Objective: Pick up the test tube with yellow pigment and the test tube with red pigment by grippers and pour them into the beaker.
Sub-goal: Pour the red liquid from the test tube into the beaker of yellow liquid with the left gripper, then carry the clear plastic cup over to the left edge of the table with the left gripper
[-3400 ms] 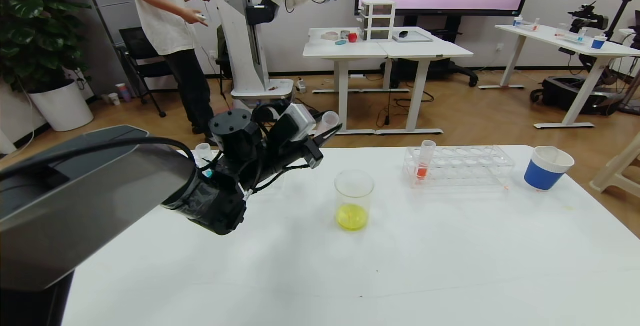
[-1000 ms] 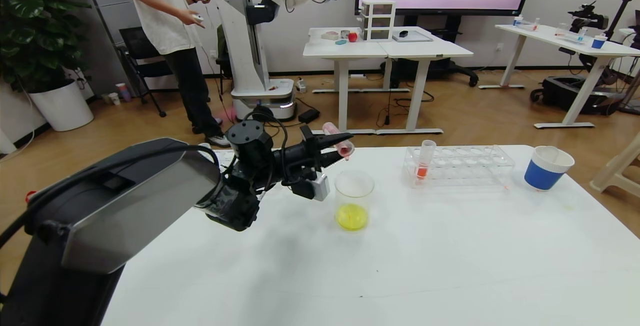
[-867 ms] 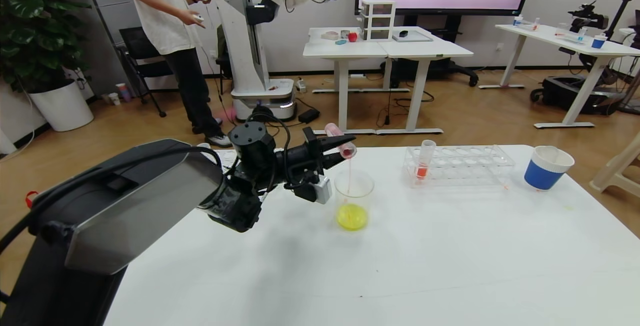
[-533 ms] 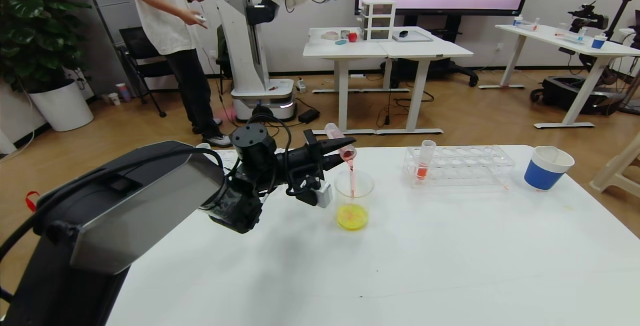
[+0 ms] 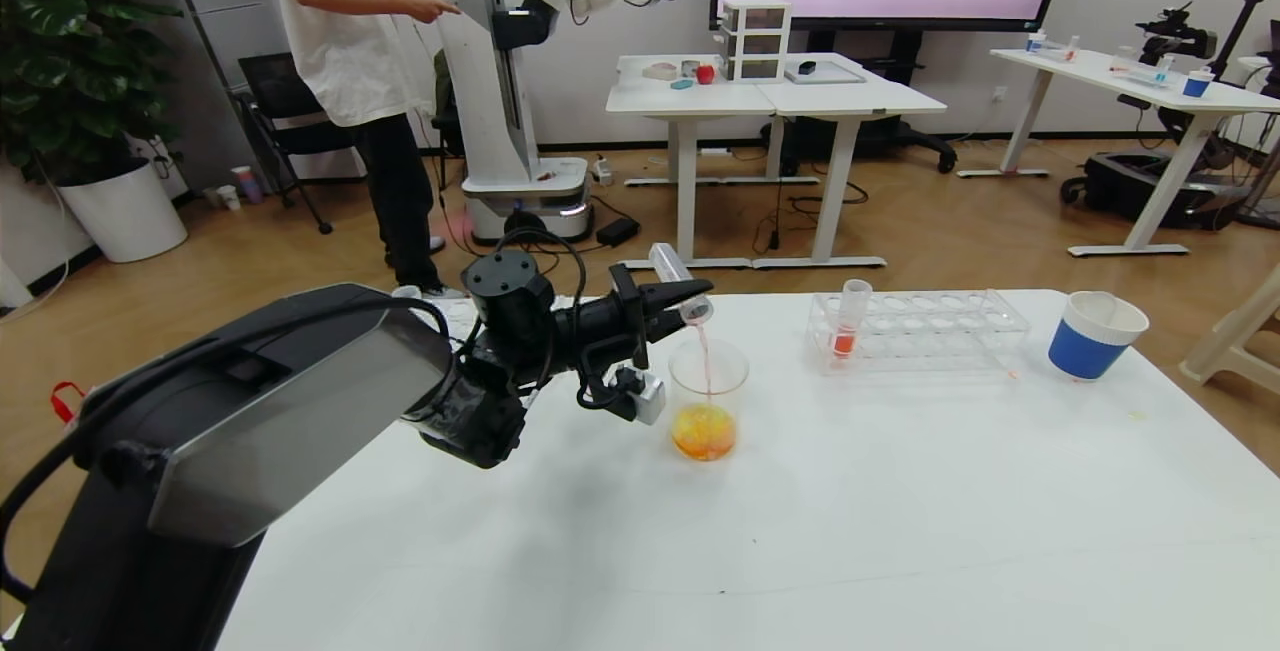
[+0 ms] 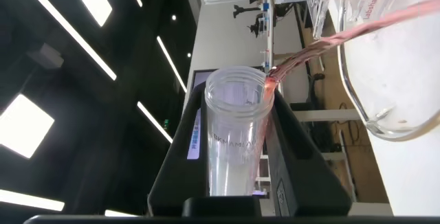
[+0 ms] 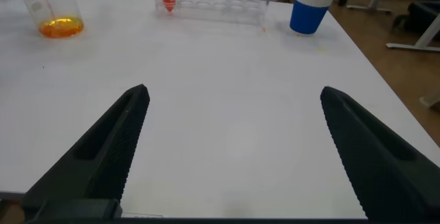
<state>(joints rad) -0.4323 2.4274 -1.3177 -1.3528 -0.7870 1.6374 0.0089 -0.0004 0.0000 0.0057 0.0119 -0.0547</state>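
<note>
My left gripper (image 5: 688, 293) is shut on the test tube with red pigment (image 5: 672, 274), held tipped mouth-down over the beaker (image 5: 708, 371). A thin red stream falls from the tube's lip into the beaker, where the liquid looks orange. In the left wrist view the tube (image 6: 237, 141) sits almost empty between the black fingers (image 6: 295, 162), with the stream running past the beaker's rim (image 6: 385, 124). My right gripper (image 7: 234, 97) hangs open over bare table, well short of the beaker (image 7: 55, 11). The test tube with yellow pigment is out of view.
A clear rack (image 5: 920, 331) stands right of the beaker with one tube of red-orange liquid (image 5: 850, 316) in its left end. A blue-and-white paper cup (image 5: 1095, 334) stands further right. A person and other tables stand beyond the table's far edge.
The left gripper carried the tube over the beaker and tipped it further. Red liquid began streaming out, the tube emptied, and the beaker's yellow liquid turned orange.
</note>
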